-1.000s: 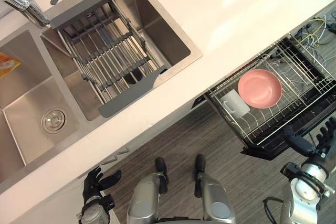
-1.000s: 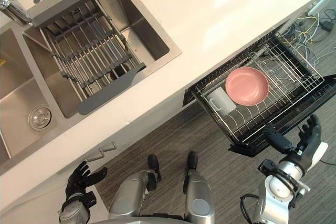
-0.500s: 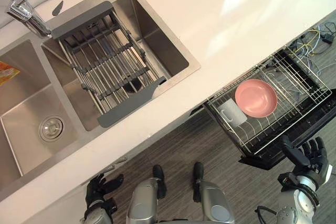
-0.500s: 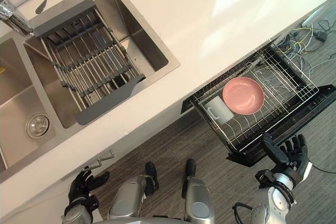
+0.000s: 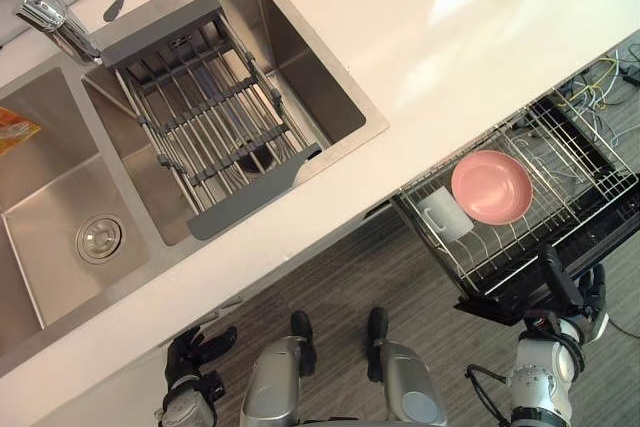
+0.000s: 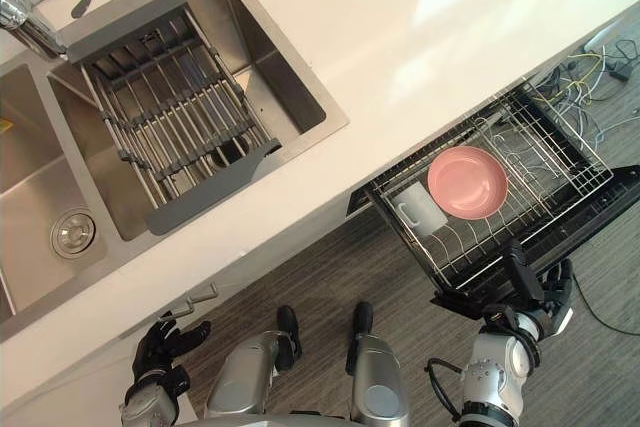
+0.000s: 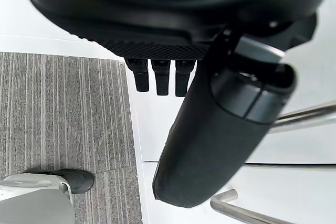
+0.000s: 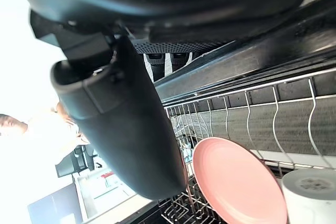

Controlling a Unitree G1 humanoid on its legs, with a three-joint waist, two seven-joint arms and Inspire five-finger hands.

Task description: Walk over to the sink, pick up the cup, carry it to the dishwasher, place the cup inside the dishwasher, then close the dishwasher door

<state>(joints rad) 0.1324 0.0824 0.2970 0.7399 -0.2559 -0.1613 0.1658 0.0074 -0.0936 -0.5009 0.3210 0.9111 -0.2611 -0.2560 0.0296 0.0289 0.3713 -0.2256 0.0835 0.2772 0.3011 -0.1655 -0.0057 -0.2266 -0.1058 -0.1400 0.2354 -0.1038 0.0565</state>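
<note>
Cup [image 5: 443,214]: it is sitting in the left, far part of the rack [image 5: 560,147] that is pulled out of the dishwasher. Neither hand is holding it. Its long axis is lying roughly level. The flat closed end is facing the dishwasher door, so the mouth is pointing away from it. The handle is pointing left, toward the desk [image 5: 430,57].

Plate [image 5: 491,187]: pink, lying just right of the cup in the same rack; contact between them cannot be judged.

Dishwasher door [image 6: 590,212]: it is lying open, showing as a black band along the near side of the rack.

Right hand [image 5: 572,305]: it is hovering at the near edge of the door, over the floor [image 5: 400,267]. Its fingers [image 8: 163,59] are extended and holding nothing, and the thumb is standing apart from them, aiming toward the rack. Whether it is touching the door cannot be told.

Left hand [image 6: 165,342]: it is hanging low at the near left, beside a cabinet handle [image 6: 195,299]. Its fingers are loosely apart and gripping nothing.

Sink [image 5: 60,207]: it is lying at the far left of the desk, well apart from the cup, with a grey drainer [image 5: 200,127] spanning its right basin and a tap [image 5: 50,17] at the far edge.
</note>
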